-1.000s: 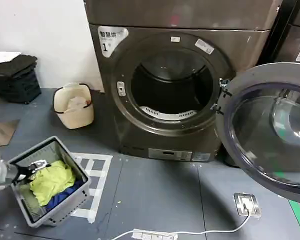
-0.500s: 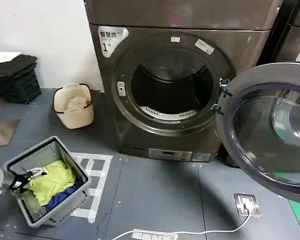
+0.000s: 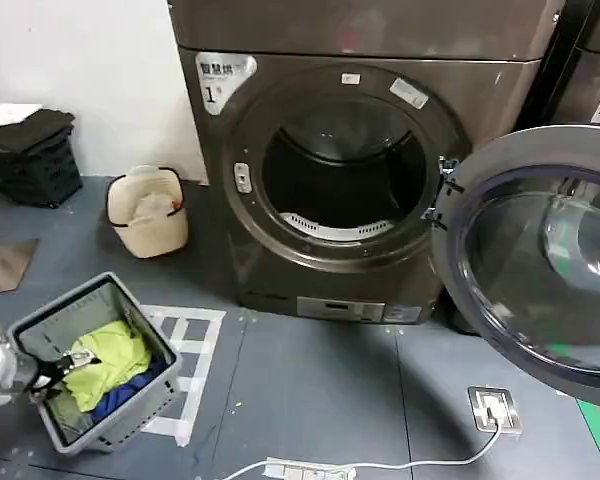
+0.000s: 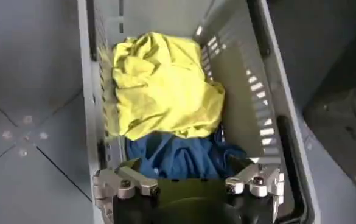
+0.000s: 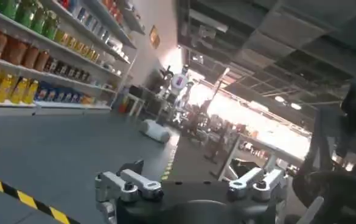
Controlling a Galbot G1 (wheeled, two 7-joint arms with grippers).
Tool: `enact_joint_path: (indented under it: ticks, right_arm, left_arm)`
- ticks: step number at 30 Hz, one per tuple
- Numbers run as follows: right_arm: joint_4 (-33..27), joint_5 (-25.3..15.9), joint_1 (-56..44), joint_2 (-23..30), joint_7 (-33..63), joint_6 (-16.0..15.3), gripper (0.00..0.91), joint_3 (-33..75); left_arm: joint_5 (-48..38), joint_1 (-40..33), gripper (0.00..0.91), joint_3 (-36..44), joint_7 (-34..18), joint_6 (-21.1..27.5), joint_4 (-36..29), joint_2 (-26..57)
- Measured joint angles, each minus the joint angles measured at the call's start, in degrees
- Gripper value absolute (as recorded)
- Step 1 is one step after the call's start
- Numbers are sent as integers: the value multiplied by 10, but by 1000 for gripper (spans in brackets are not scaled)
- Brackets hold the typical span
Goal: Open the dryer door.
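Door (image 3: 540, 270) of machine "1" hangs wide on its right-edge hinge, unmoved over the last second, inner glass facing left-forward, long axis upright; task looks finished; drum mouth (image 3: 342, 170) bare. Left gripper (image 3: 72, 362), jaws apart, has drifted lower over grey basket (image 3: 140, 310). Right gripper (image 5: 190, 187), jaws apart, holds nothing.

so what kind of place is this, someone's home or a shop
Probably a laundromat mock-up: a bronze-grey numbered dryer with its chrome-rimmed round door swung open, a second machine beside it, and a grey plastic laundry basket of clothes.
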Motion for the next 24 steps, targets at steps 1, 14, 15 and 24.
enact_joint_path:
  ticks: [1,14,15,24]
  right_arm:
    - [0,0,0,0,0,0,907,0]
    - [1,-3,3,2,-1,-2,907,-1]
    - [1,-3,3,2,-1,-2,907,-1]
    - [3,-3,3,4,-4,-2,907,-1]
  left_arm:
    - [8,4,907,1,8,0,-3,0]
    - [13,14,907,7,14,0,-10,-1]
    - [14,14,907,7,14,0,-10,-2]
    - [16,16,907,7,15,0,-9,-5]
